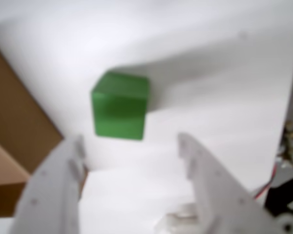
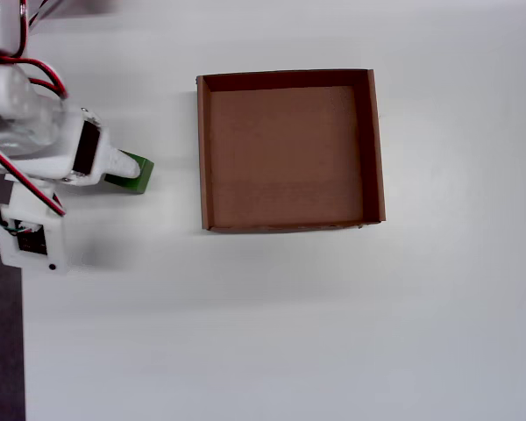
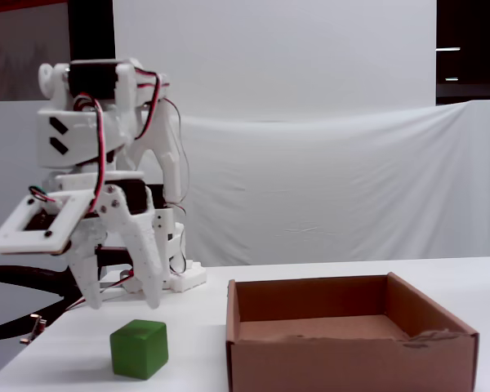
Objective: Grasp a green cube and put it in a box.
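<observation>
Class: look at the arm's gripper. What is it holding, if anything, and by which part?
Nothing. The gripper hangs open above the green cube, which sits on the table outside the box.

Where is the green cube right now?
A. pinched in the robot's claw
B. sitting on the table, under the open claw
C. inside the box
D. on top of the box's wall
B: the cube rests on the white table beside the box, with the open gripper hanging above it, not touching.
</observation>
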